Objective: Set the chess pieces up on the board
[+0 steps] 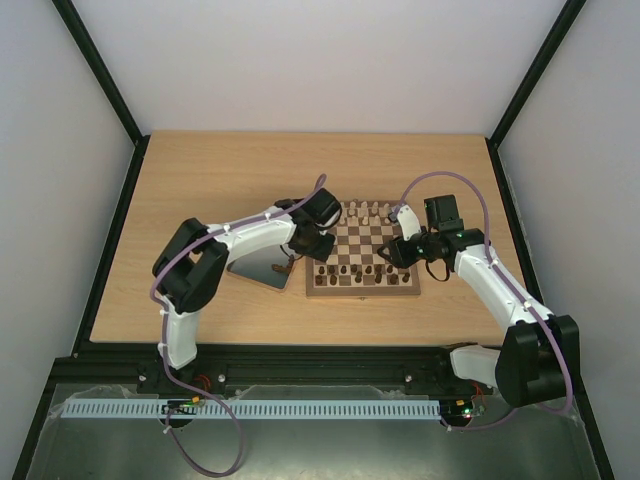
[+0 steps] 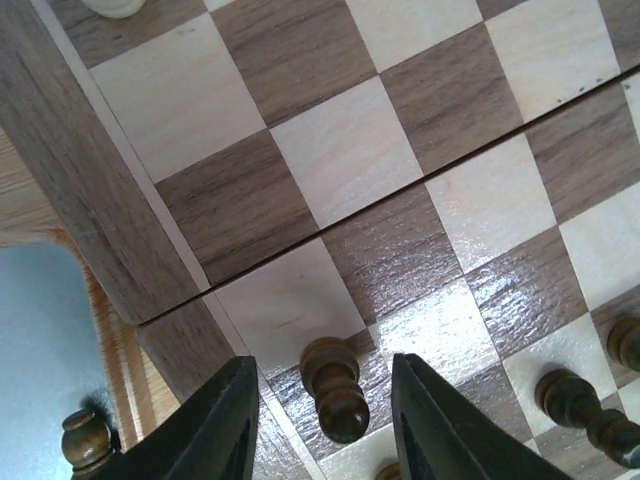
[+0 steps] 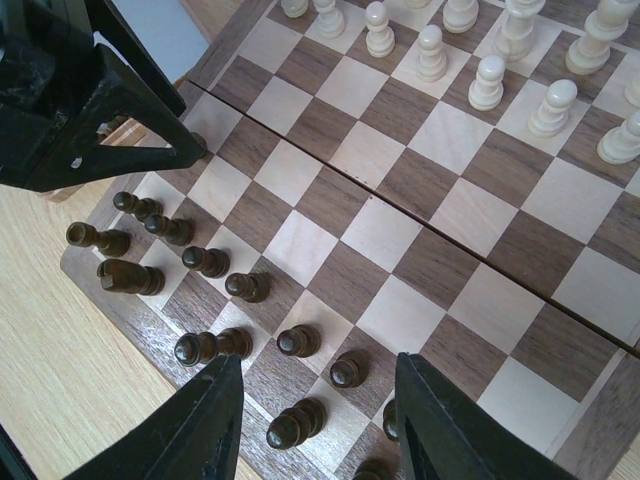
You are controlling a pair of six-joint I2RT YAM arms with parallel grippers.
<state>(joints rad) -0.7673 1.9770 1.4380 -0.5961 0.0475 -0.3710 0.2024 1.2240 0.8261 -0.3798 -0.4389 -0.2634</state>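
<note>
No legible text — none anywhere

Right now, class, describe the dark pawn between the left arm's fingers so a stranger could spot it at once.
Find the chessboard mid-table and go to its left edge, beside the shiny metal tray. The left arm's fingers stand apart there, with one upright dark brown pawn between them. Unlike the other dark pieces nearby, it alone sits in that gap.

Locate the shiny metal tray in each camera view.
Top external: the shiny flat metal tray lies just left of the chequered wooden board.
Left wrist: blue-grey patch at the lower left edge.
Right wrist: pale patch at the top, left of centre.
Shared landmark: the board's brown border beside it.
</note>
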